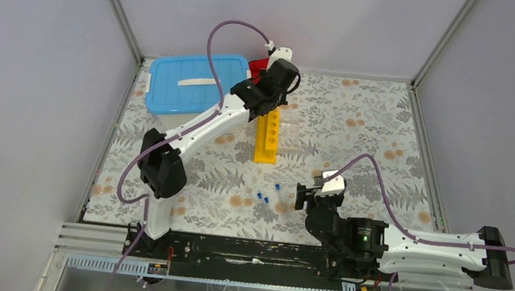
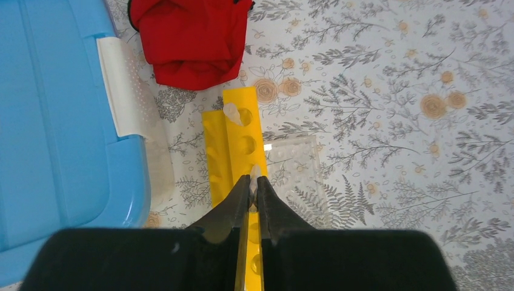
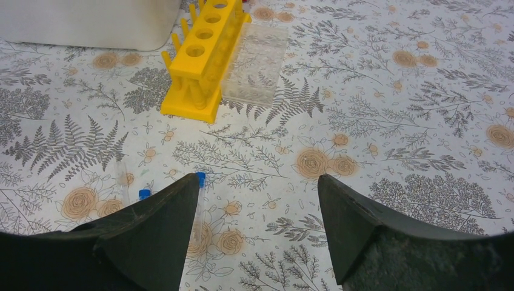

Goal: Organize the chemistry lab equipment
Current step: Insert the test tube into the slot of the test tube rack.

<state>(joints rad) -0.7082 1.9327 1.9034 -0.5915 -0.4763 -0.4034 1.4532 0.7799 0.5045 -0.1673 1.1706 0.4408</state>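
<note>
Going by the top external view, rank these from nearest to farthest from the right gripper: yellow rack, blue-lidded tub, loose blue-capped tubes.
1. blue-capped tubes: lying on the table just left of the right gripper.
2. yellow rack: farther back, mid-table, under the left arm's wrist.
3. blue-lidded tub: far-left back corner.

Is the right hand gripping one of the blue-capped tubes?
No: the right hand is open wide and empty, and the blue-capped tubes lie loose on the table beside it.
</note>
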